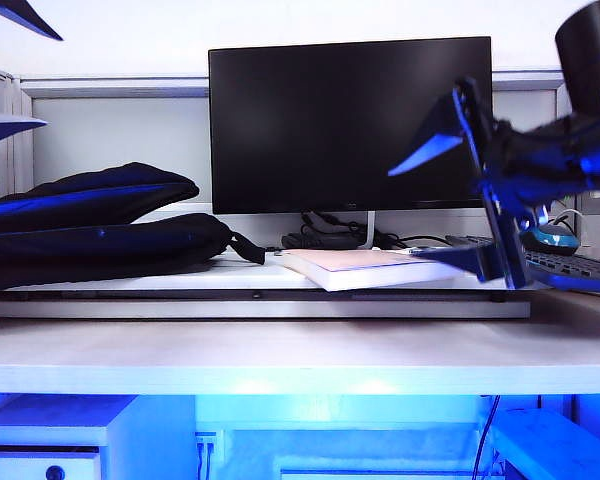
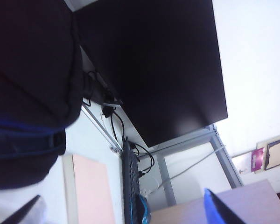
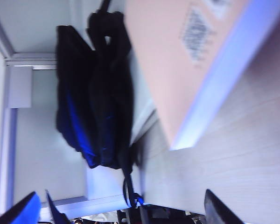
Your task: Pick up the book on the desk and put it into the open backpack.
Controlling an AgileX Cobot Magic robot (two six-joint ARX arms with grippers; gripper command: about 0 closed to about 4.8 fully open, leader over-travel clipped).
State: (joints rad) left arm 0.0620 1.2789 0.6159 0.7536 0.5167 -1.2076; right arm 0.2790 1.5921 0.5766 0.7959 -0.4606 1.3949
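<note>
Currently, the book (image 1: 365, 267) is lying on the bench (image 1: 280, 350) platform, beside the backpack (image 1: 90, 225). The right hand (image 1: 477, 180) is hovering spread above it; the left hand (image 2: 121, 210) is also spread.

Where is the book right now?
In the exterior view the book lies flat on the desk's raised platform, right of centre below the monitor, between the backpack and the open right gripper.

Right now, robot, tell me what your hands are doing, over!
Right gripper open, beside the book. Left gripper open, holding nothing. Book flat on desk shelf; backpack lies left. Nothing between them.
</note>
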